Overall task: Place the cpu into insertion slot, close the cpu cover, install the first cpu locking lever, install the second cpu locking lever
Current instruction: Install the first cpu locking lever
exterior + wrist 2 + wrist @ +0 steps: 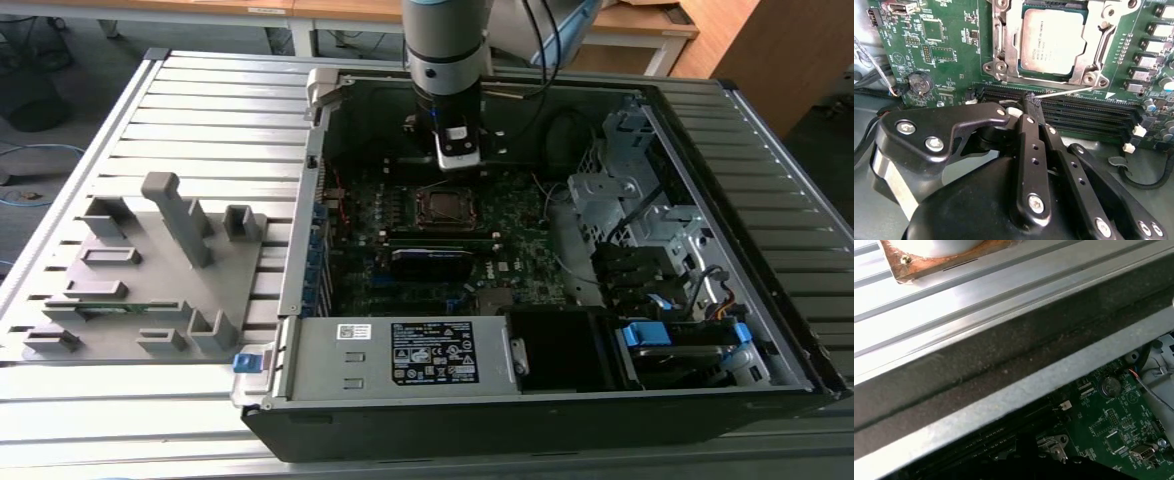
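Gripper [1033, 101] linkage is closest in the second wrist view. The jaws are drawn together with the tips meeting. A thin silver locking lever [1069, 91] ends right at the tips. It may be pinched or only touching, can't tell from this angle. Tips sit over the long black memory slots [1089, 112], just beside the socket.

The cpu [1054, 40] is seated flat in the insertion slot [441, 207]. The cpu cover [1005, 47] is down around it, with the chip top showing through the window. The lever rod runs along the cover edge that faces the memory slots.

A coin cell [919, 82] sits on the green motherboard [949, 30], well apart from the socket.

Exterior view: the arm [443, 50] comes down from the far side into the open computer case [787, 330], and the gripper [457, 152] hangs over the board just far of the slot. A silver box with a white label [400, 350] sits at the near edge of the case. A grey fixture plate [147, 270] lies on the slatted worktop [200, 110] to the exterior view's left of the case.

First wrist view: case wall rim [1019, 390] with the board and coin cell [1110, 386] beyond it.
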Robot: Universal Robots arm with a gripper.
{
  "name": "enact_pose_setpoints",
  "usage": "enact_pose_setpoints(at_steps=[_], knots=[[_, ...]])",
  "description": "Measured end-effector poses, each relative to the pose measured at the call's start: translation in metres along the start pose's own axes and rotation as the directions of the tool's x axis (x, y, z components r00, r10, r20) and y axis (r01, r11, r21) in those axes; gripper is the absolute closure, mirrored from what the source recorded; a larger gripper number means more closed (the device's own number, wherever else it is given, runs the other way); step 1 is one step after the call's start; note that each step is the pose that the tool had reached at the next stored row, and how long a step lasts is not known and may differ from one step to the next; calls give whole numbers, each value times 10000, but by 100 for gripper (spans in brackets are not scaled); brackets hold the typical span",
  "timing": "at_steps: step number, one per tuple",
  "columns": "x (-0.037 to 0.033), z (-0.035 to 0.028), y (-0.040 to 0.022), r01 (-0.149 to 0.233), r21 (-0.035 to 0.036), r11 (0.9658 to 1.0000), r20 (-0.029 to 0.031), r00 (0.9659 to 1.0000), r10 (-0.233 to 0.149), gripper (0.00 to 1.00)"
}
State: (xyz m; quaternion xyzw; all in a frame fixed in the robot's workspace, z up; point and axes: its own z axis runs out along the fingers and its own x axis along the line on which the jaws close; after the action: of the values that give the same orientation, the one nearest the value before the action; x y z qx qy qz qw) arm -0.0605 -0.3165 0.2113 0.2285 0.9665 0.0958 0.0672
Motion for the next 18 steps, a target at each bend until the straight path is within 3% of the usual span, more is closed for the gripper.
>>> enact_pose_setpoints(at_steps=[3, 18], knots=[[20, 5, -5, -124, -67, 9999, 0, 9999, 124, 89], [28, 95, -27, -132, -160, 9998, 174, 9998, 135, 89]])
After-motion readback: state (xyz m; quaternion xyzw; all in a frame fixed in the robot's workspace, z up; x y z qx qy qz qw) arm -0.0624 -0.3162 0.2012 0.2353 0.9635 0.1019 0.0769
